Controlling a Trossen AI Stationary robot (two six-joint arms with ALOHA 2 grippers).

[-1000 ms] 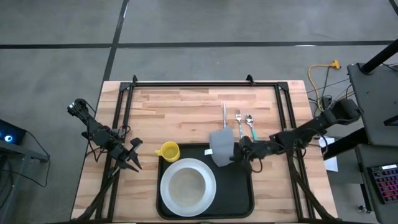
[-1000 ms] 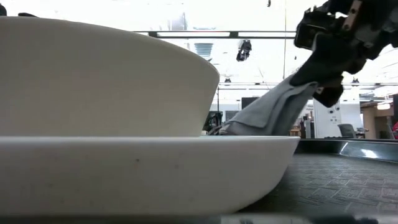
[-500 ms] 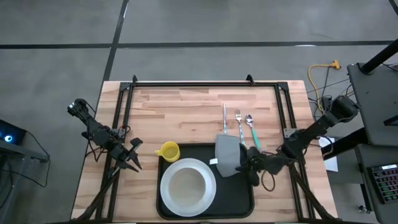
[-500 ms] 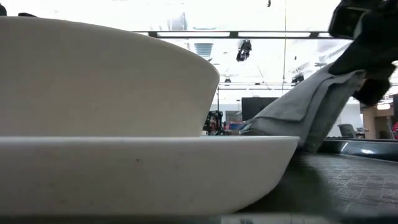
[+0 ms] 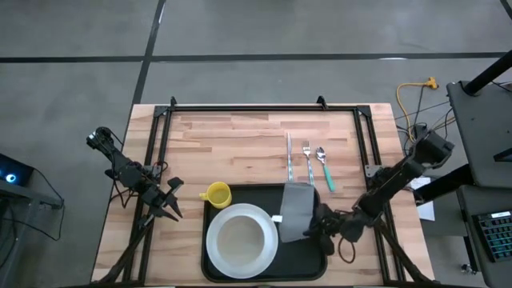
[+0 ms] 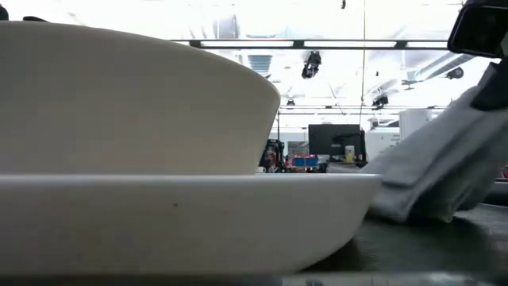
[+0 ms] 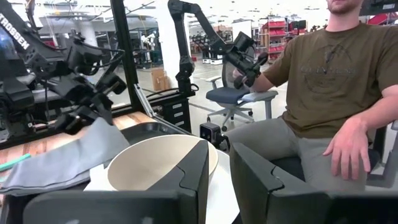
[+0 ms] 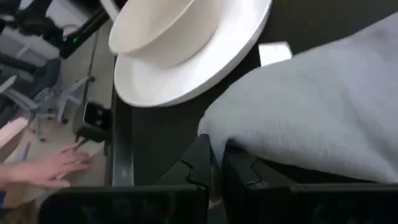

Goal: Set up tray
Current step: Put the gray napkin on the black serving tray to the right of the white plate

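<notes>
The black tray [image 5: 314, 258] lies at the table's near edge. On it stands a white plate [image 5: 242, 240] with a white bowl [image 8: 161, 25]. A grey folded cloth [image 5: 296, 211] slopes down onto the tray's right part, beside the plate. My right gripper [image 5: 313, 232] is low over the tray's right side, shut on the cloth. A yellow cup [image 5: 216, 194] stands on the tray at its far left corner. My left gripper [image 5: 171, 206] waits, open, at the table's left edge. My right gripper pinches the grey cloth between its two fingers at the near right edge [image 8: 214, 132], coming low from the table's right. The held end is raised. The cloth slopes down from it, and its lower end [image 6: 401, 208] rests on the tray.
A knife [image 5: 289, 156], a fork [image 5: 307, 160] and a teal-handled spoon [image 5: 324, 170] lie side by side on the wood just beyond the tray. Black frame rails run along the table's sides. A person sits beyond the near edge [image 7: 329, 93], one hand [image 8: 43, 168] close to the tray.
My right gripper has moved toward the table's near edge and down, staying shut on the cloth. The cloth has been carried from the tray's far rim to lie lower and flatter beside the plate, its free end now on the tray.
</notes>
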